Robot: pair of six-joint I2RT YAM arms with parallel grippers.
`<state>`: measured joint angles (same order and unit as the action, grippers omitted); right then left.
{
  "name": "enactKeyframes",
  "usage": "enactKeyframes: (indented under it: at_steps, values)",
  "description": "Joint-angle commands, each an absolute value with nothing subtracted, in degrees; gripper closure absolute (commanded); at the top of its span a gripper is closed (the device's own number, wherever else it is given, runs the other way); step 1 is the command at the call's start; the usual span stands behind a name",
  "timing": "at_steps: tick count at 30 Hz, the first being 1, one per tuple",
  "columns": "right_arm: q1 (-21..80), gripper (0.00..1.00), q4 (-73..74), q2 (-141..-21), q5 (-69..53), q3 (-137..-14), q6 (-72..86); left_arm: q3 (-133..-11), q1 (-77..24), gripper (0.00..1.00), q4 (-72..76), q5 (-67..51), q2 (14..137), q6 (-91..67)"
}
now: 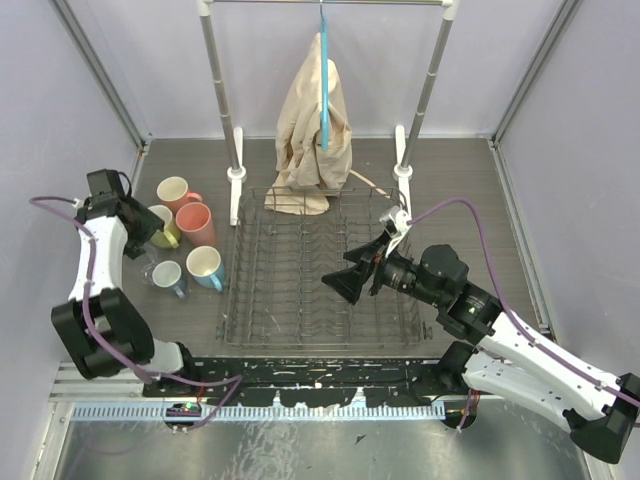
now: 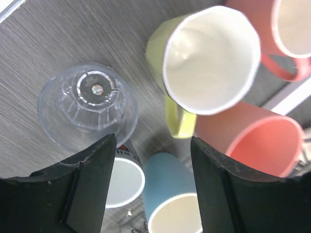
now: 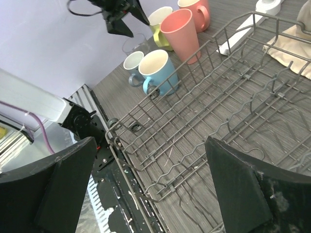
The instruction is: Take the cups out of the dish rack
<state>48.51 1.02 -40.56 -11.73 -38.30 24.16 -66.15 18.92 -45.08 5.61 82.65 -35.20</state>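
Observation:
The dark wire dish rack [image 1: 300, 300] lies mid-table and holds no cups. The cups stand on the table to its left: two salmon-pink mugs [image 1: 175, 192] [image 1: 196, 224], a pale yellow mug [image 1: 163, 228], a light blue mug [image 1: 206, 267], a grey-blue mug [image 1: 168, 277] and a clear glass [image 1: 149, 266]. My left gripper [image 1: 141, 243] hovers over this group, open and empty. In the left wrist view the upright glass [image 2: 87, 104] sits above the left finger. My right gripper [image 1: 345, 285] is open and empty above the rack's right half [image 3: 218, 111].
A silver clothes rail [image 1: 222, 95] with beige cloth [image 1: 315, 130] on a blue hanger stands behind the rack. The cloth's hem rests on the rack's far edge. Grey walls close in both sides.

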Motion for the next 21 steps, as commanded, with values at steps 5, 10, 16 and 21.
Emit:
enactKeyframes:
  at_steps: [5, 10, 16, 21]
  values:
    - [48.26, 0.00, 1.35, -43.58, -5.81, -41.31, 24.97, -63.37, 17.58, 0.16, -43.98, -1.99, 70.21, -37.49]
    - [48.25, 0.00, 2.53, -44.74, -2.92, -42.50, 24.98, -63.28, 13.56, 0.02, -44.03, -1.40, 63.80, -36.43]
    - [48.25, 0.00, 3.77, -46.45, -1.89, -44.04, 24.18, -63.31, 12.67, 0.02, -44.51, -2.83, 61.10, -36.70]
    - [48.25, 0.00, 3.90, -45.90, -1.89, -43.86, 23.89, -63.72, 12.66, 0.02, -44.18, -3.45, 62.14, -36.72]
